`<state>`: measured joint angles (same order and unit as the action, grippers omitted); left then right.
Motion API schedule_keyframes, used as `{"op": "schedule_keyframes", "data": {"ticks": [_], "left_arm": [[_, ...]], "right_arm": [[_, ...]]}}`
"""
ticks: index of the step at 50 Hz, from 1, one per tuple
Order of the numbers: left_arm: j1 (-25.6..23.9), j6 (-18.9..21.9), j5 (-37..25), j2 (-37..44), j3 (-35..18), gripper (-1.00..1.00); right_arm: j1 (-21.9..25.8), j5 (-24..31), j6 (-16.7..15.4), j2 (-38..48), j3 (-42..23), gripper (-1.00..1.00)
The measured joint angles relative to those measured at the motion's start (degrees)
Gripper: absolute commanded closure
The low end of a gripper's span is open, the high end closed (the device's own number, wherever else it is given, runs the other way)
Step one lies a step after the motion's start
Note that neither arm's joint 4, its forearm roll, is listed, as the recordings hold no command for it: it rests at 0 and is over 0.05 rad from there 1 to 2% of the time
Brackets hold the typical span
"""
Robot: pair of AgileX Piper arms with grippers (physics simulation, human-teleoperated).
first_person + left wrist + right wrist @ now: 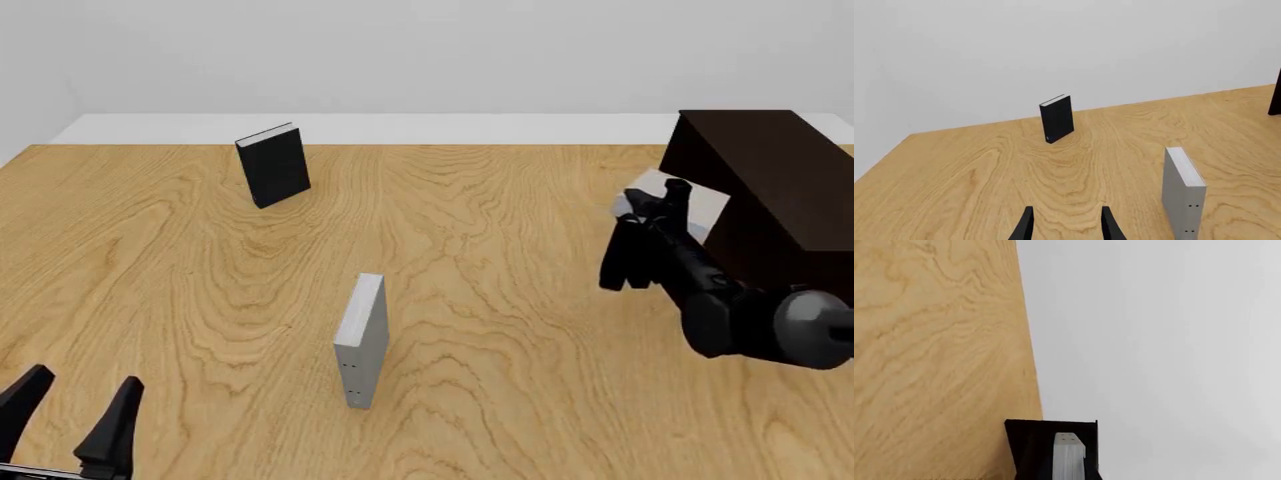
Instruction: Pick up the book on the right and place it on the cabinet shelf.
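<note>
Book (pixel 705 207) light grey, tilted, long axis slanting into cabinet (pixel 774 180) opening, at far right | right gripper (pixel 638 215) clamped on book | left gripper (pixel 74 420) near edge, jaws spread, holding nothing | dotted grey book (pixel 362 340) upright mid-table

The right arm (pixel 694 280) hides most of the book (pixel 707 205).

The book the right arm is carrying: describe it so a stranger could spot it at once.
Find the big dark cabinet at the table's right edge. Just in front of its open side, the right claw holds the book, light grey with white page edges, off the table. The black book and the dotted grey book both stand on the tabletop.
</note>
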<state>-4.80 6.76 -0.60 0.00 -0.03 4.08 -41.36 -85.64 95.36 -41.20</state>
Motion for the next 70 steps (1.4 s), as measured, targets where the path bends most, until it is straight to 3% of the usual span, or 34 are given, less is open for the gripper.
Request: {"op": "schedule_keyframes", "data": {"ticks": [30, 70], "left_arm": [[0.04, 0.34, -0.38, 0.00, 0.01, -1.00], [0.61, 1.01, -1.08, 0.00, -0.02, -1.00]], "right_arm": [[-2.76, -1.08, 0.14, 5.89, -3.49, 1.00], [-8.02, 1.81, -0.80, 12.30, -10.99, 1.00]]}}
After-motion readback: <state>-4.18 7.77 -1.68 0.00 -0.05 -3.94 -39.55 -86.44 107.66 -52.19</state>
